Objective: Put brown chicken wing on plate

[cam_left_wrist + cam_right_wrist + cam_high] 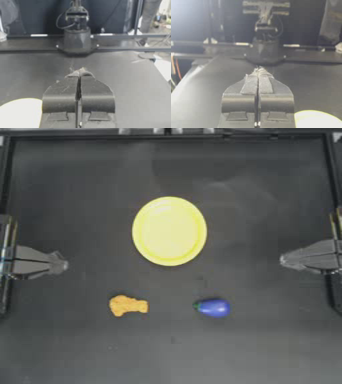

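The brown chicken wing (127, 305), a small lumpy orange-brown piece, lies on the table toward the front left. The yellow plate (169, 231) sits bare in the middle; parts of its rim show in the left wrist view (18, 113) and the right wrist view (314, 120). My left gripper (63, 263) is parked at the left edge, shut and holding nothing, well away from the wing. My right gripper (284, 259) is parked at the right edge, also shut and holding nothing. Both wrist views show the jaws pressed together, in the left one (79, 73) and the right one (259, 70).
A blue-purple eggplant (214, 307) with a green tip lies right of the wing, at the front. A metal frame borders the table at the back and both sides. Each wrist view shows the opposite arm's base across the table.
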Robot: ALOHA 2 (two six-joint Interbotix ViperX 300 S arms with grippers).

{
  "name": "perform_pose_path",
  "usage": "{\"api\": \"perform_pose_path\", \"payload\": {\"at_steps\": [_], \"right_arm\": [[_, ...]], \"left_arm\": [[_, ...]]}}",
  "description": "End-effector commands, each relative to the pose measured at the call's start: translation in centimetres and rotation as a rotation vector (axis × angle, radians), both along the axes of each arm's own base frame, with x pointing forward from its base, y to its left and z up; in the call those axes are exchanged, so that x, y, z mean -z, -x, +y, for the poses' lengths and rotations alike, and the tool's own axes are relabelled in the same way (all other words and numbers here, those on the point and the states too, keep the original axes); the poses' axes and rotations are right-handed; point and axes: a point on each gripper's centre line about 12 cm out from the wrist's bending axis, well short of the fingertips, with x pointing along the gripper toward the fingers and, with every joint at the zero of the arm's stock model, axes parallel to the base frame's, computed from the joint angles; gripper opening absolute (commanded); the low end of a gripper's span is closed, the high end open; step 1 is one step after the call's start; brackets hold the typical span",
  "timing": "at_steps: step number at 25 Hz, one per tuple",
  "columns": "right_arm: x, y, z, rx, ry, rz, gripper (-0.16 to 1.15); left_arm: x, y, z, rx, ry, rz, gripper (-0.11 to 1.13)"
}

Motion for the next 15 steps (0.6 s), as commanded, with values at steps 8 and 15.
{"api": "perform_pose_path", "payload": {"at_steps": [8, 15], "right_arm": [[-1.32, -0.29, 0.08, -0.005, 0.021, -0.028, 0.95], [-1.33, -0.26, 0.06, -0.004, 0.014, -0.028, 0.98]], "left_arm": [[-0.93, -1.14, 0.34, -0.017, -0.009, 0.006, 1.12], [-1.22, -1.50, 0.52, -0.025, -0.011, 0.089, 1.03]]}}
